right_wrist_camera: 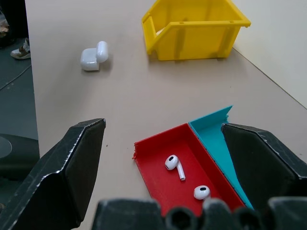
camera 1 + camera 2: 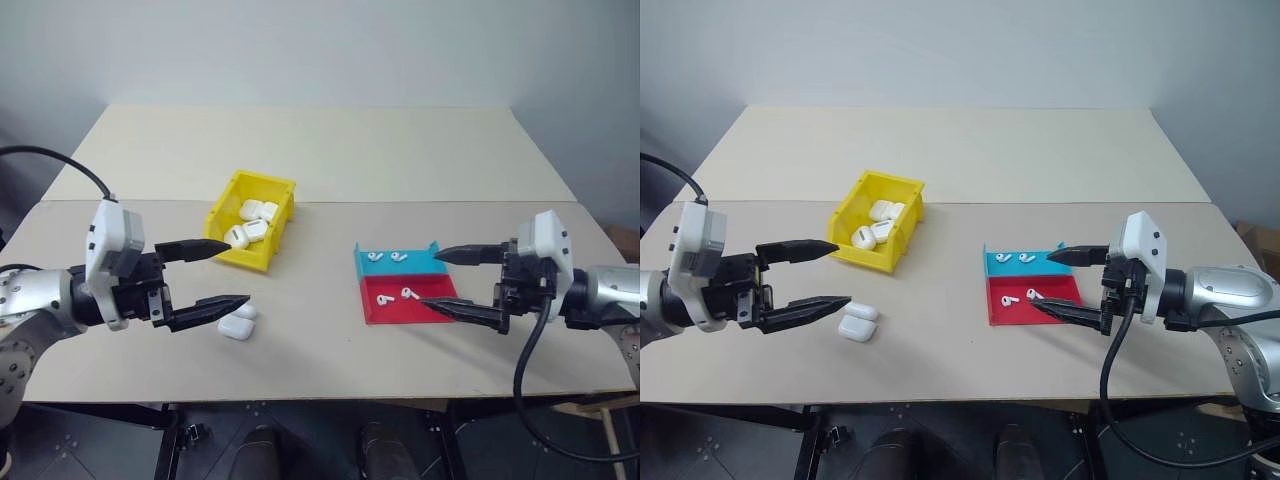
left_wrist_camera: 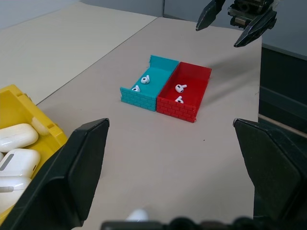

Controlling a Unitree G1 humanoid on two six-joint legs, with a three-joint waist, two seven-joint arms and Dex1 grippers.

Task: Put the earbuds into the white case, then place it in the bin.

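Both claws hover with fingers apart and empty: left claw point(image 2: 205, 275) at lower left, just beside the open case point(image 2: 238, 321); right claw point(image 2: 447, 283) at right, by the tray point(image 2: 372, 312) holding four earbuds point(image 2: 408, 294). Bin point(image 2: 224, 213) sits left of centre, above the case.

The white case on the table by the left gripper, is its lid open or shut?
Open: the white case shows its lid flipped up beside the body.

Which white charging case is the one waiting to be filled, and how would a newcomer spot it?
Start at the small bright yellow plastic bin near the middle of the beige table. On the bare tabletop in front of it, toward the robot, lies a small glossy white rounded case with its hinged lid flipped open. Unlike the other white cases, piled inside the bin, it lies alone outside.
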